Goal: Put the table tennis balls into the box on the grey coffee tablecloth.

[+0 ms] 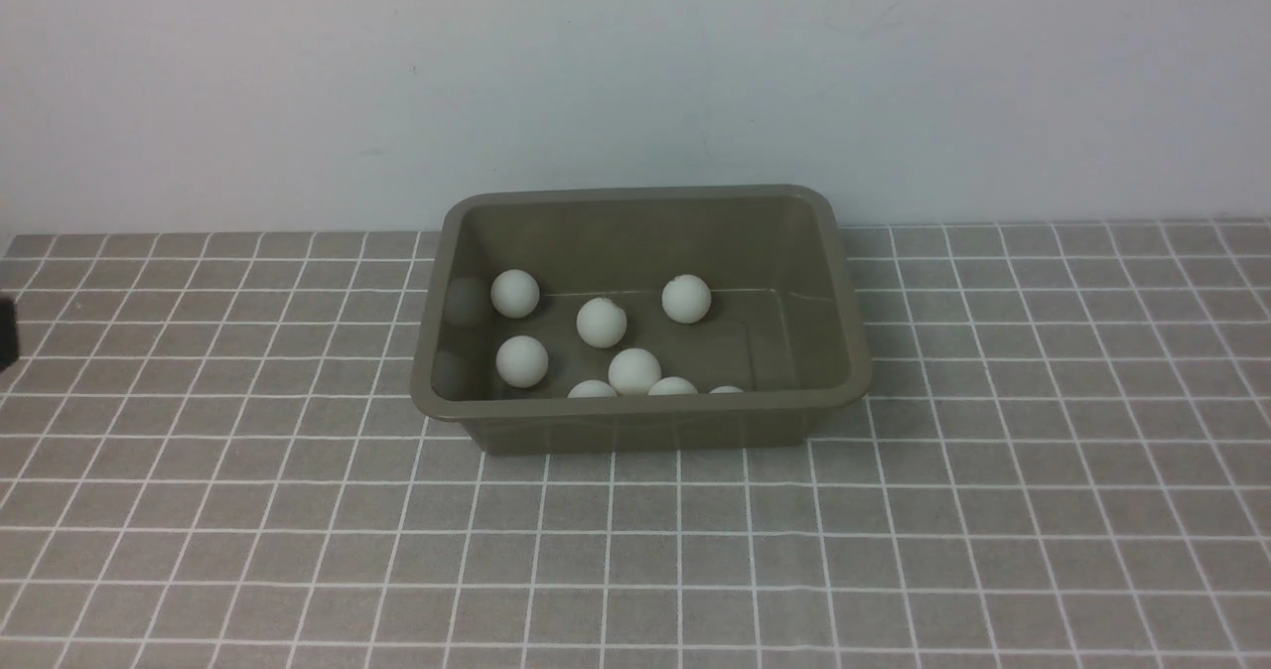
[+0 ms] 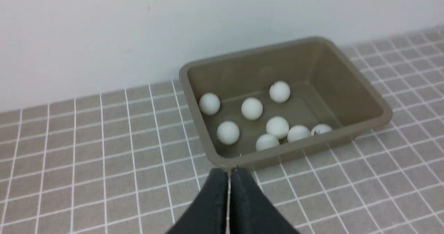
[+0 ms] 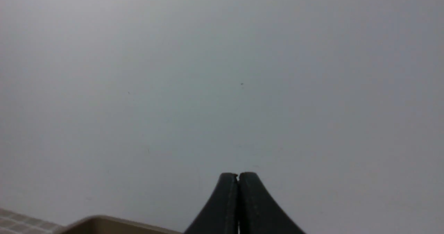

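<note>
**Now eight balls lie in the box, both tools clenched empty**

Nearest the robot, the grey coffee tablecloth (image 1: 298,550) covers the bench with its grid of thin white lines, and the front view shows no ball on it. The left tool (image 2: 229,171) appears only in the left wrist view: its two dark fingers (image 2: 211,199) are pressed together with nothing between them, and their tips hang well above the height of the box's near rim.

Further back, the box (image 1: 635,421) stands on the cloth, close to the pale wall (image 1: 635,73). Inside it are the table tennis balls (image 1: 635,370). Three of them sit against the near wall, half hidden by the rim in the front view; the left wrist view shows them in full, one with a small dark mark. A fourth touches that row from behind. The other four lie spread over the left and middle of the floor, apart from one another. The right part of the floor is bare.

The right tool (image 3: 238,176) shows only in its own wrist view, fingers clamped shut and empty, facing the wall, with one rim corner of the box low in that picture.
</note>
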